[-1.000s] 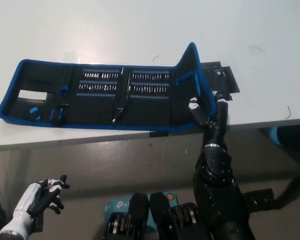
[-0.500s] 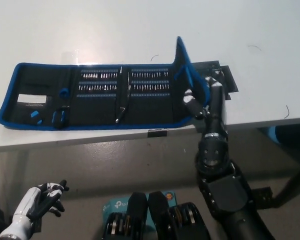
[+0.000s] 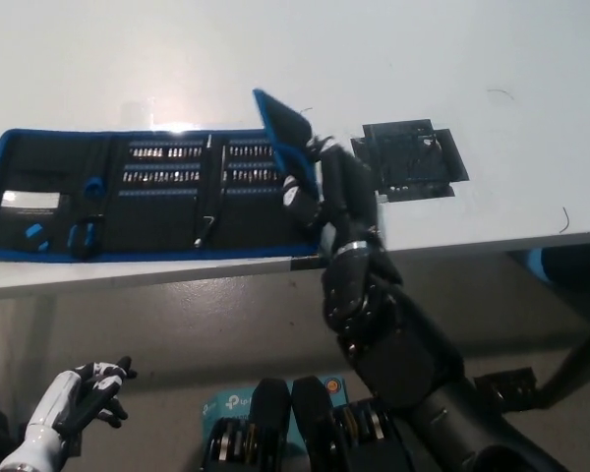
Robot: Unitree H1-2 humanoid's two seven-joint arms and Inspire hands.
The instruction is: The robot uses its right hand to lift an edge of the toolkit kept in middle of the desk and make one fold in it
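1. Black toolkit [image 3: 128,202] with blue trim spread open along the near edge of the white desk [image 3: 275,59], reaching from the far left of the picture to about its middle.
2. Right end panel [image 3: 287,133] of the toolkit lifted off the desk, standing up and tilted leftward over the panels that lie flat – blue border along its upper edge, dark face turned toward the camera.
3. Black right hand [image 3: 334,192] set against the lifted panel from the right, fingers [image 3: 300,192] curled around its lower edge and closed on it; black forearm rising from the bottom right and crossing the desk's front edge.
4. Flat panels next to the raised one filled with rows of small silver bits [image 3: 162,167], with a slim tool [image 3: 205,228] lying in the seam between the two bit panels.
5. Left end of the toolkit carrying a white label [image 3: 31,200] and a few small blue pieces [image 3: 79,234].
6. Black gridded square [image 3: 411,159] lying flat on the desk just right of the right hand – apart from the toolkit.
7. White left hand [image 3: 74,403] low at the bottom left, below the desk and well away from the toolkit, fingers spread loosely, nothing held.
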